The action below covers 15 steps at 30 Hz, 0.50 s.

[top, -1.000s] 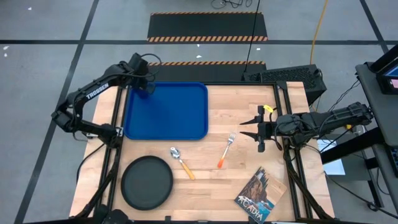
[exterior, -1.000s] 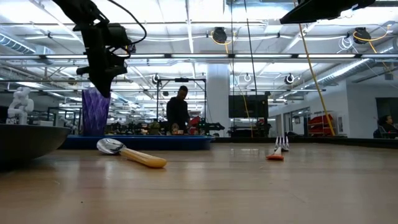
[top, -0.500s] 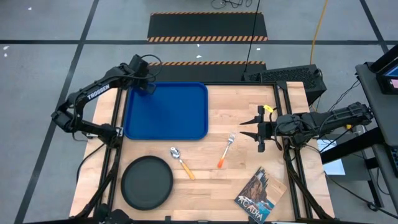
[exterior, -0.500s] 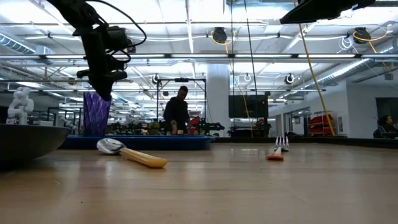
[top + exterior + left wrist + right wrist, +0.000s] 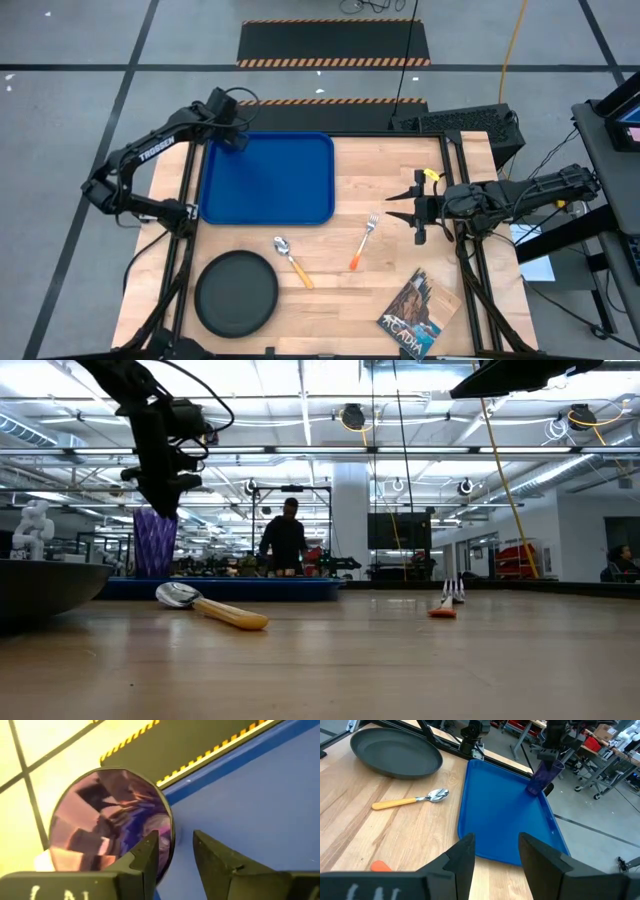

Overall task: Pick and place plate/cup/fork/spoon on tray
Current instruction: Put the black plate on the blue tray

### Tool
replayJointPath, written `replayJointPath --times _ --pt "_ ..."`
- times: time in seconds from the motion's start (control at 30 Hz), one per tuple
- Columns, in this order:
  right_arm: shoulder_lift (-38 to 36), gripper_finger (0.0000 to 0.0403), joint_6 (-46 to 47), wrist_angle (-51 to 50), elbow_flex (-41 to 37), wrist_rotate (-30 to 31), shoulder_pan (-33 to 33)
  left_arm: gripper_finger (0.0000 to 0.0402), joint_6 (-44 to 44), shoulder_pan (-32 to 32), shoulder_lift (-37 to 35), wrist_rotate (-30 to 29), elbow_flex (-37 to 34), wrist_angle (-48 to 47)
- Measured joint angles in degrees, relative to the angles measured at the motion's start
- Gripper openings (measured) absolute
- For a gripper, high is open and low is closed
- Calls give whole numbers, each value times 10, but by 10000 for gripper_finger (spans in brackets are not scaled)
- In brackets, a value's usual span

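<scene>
The purple cup point(image 5: 153, 545) stands upright on its base in the far left corner of the blue tray point(image 5: 270, 185). My left gripper point(image 5: 175, 855) hangs open just over the cup's rim point(image 5: 171, 832), one finger over the hollow and one outside it. Both fingers are clear of the rim. The black plate point(image 5: 236, 293), the yellow-handled spoon point(image 5: 292, 260) and the orange-handled fork point(image 5: 364, 243) lie on the wood near the tray. My right gripper point(image 5: 392, 205) waits open above the table's right side, pointing toward the tray.
A booklet point(image 5: 418, 315) lies at the near right corner. Bare wood point(image 5: 400, 160) shows to the right of the tray. In the room beyond the table a person point(image 5: 285, 540) stands at a bench.
My left gripper has opened over the cup and let go of it, staying in place above the tray's far left corner. The cup stays upright on the tray.
</scene>
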Motion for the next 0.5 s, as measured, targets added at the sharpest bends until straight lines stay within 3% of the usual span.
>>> replayJointPath --times 0.5 --pt "0 146 0 0 0 0 0 125 8 -17 -87 -17 0 1"
